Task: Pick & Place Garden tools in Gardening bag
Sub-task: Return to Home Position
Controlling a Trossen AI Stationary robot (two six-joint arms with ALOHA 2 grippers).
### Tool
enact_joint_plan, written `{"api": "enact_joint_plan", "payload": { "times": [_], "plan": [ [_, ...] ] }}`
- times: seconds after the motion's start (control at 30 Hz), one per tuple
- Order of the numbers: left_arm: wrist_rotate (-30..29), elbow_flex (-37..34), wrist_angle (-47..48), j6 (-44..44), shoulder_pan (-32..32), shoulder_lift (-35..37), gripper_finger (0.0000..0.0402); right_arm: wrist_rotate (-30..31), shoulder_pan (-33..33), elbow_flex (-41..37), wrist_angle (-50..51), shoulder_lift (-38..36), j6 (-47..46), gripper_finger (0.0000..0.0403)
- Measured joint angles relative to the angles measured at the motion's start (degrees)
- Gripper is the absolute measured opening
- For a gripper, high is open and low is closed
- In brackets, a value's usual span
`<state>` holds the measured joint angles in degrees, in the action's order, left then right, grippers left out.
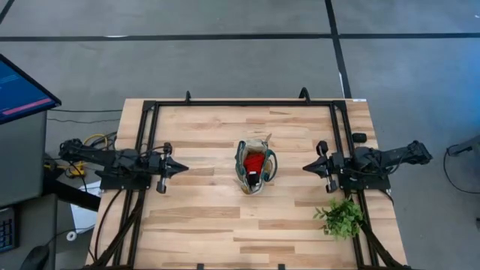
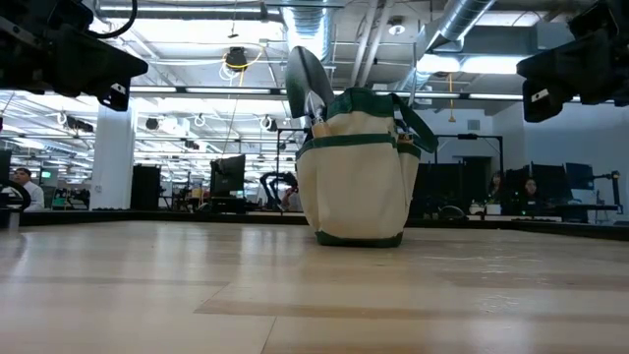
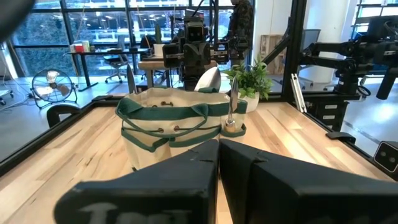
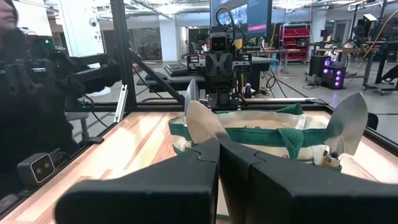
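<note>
The tan gardening bag with dark green trim stands upright on its base at the table's middle; it also shows in the low view. Metal trowel blades stick up out of it, and a small red item lies inside. In the right wrist view three blades rise from the bag. My left gripper is shut and empty, left of the bag, above the table. My right gripper is shut and empty, right of the bag.
A leafy green plant stands in a white pot on the table near the right front, below my right arm. A dark metal frame runs around the table's edges. A monitor stands off the table's left side.
</note>
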<state>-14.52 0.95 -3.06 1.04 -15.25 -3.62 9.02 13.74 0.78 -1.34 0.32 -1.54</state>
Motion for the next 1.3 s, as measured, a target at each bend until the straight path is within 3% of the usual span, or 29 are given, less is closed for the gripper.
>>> {"api": "enact_joint_plan", "payload": {
  "times": [1.3],
  "plan": [
    [0.00, 0.00, -0.05, 0.00, -0.02, 0.00, 0.0007, 0.02, 0.00, 0.00, 0.04, 0.02, 0.00, 0.0000]
  ]
}}
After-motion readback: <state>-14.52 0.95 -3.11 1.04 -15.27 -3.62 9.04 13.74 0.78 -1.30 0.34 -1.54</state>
